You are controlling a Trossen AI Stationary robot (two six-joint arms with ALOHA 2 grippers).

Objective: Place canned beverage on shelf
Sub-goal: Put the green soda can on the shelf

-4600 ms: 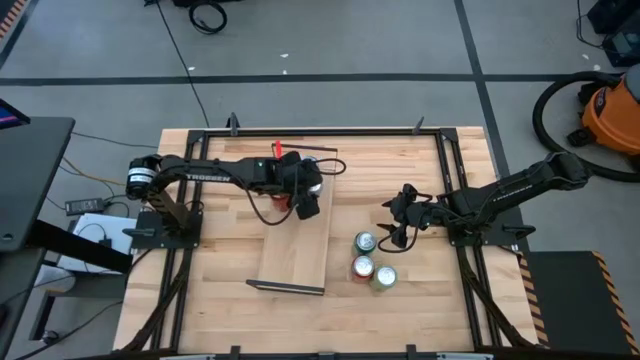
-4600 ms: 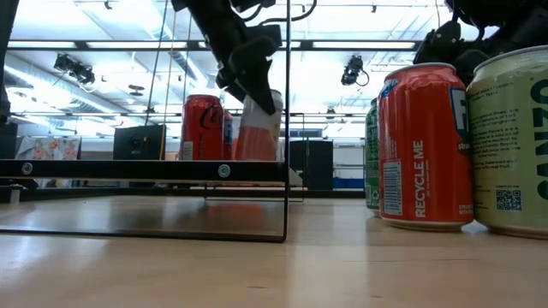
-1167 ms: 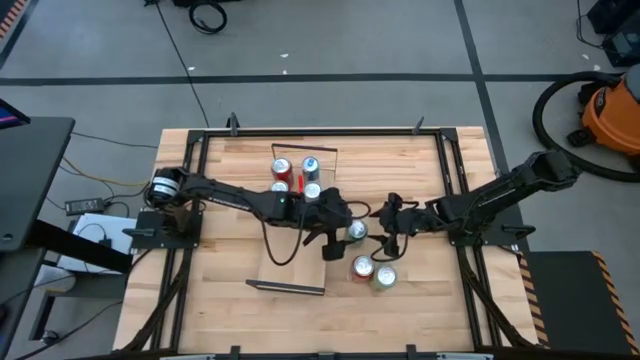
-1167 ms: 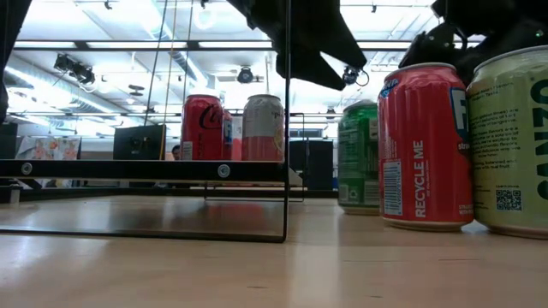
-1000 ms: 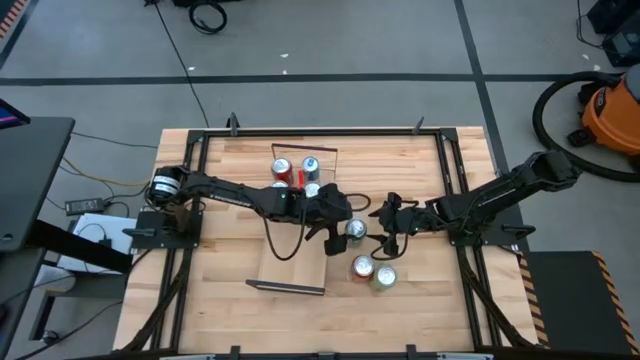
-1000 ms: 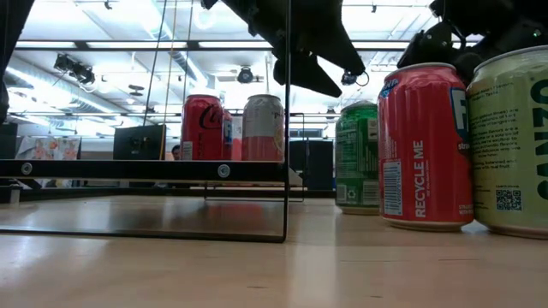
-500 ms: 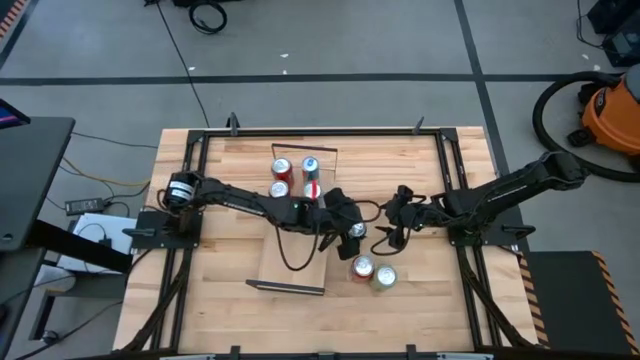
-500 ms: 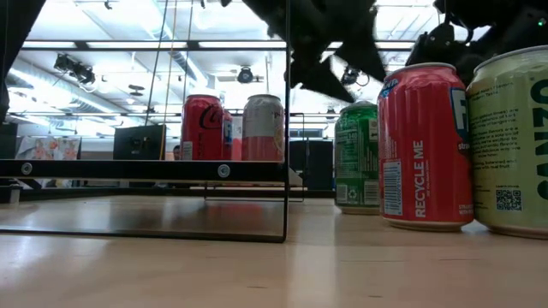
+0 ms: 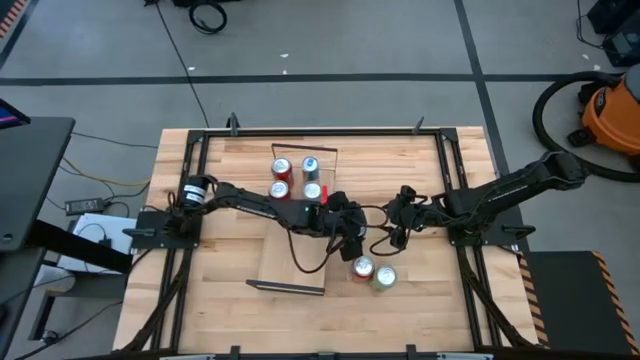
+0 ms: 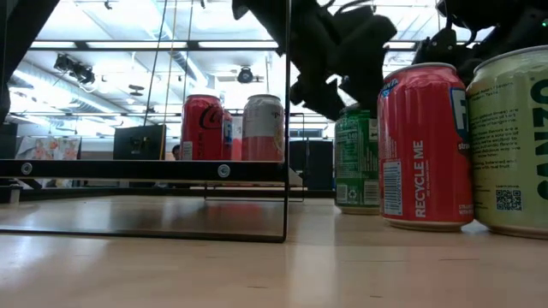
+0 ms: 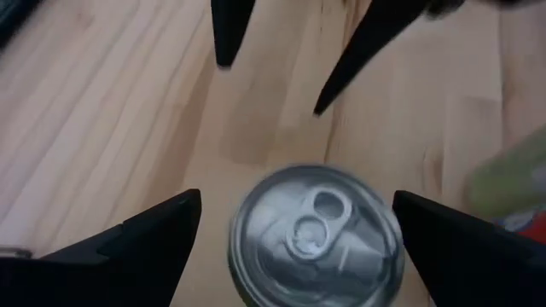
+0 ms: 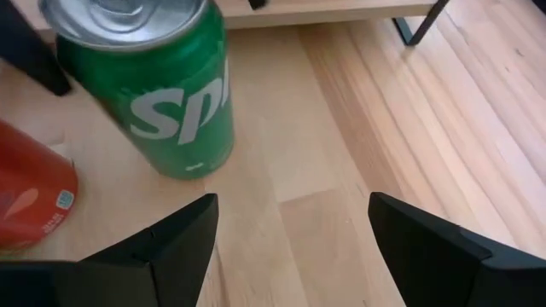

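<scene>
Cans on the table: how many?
7. Four cans at the shelf's far end; green can between the left gripper's open jaws; red can and pale-green can beside it. More may hide under arms.

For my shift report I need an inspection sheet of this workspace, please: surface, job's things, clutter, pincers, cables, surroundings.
Surface: light-wood tabletop, in a black frame.
Job's things: shelf lies on the table; four cans stand at its far end. Green can stands on the table beside the shelf; red can and pale green can stand near it.
Clutter: nothing seen.
Pincers: left pincer is open, above the green can, one finger on each side, not closed on it. Right pincer is open, empty, facing the green can.
Cables: black cable runs over the floor to the table.
Surroundings: orange vacuum cleaner on the floor.
</scene>
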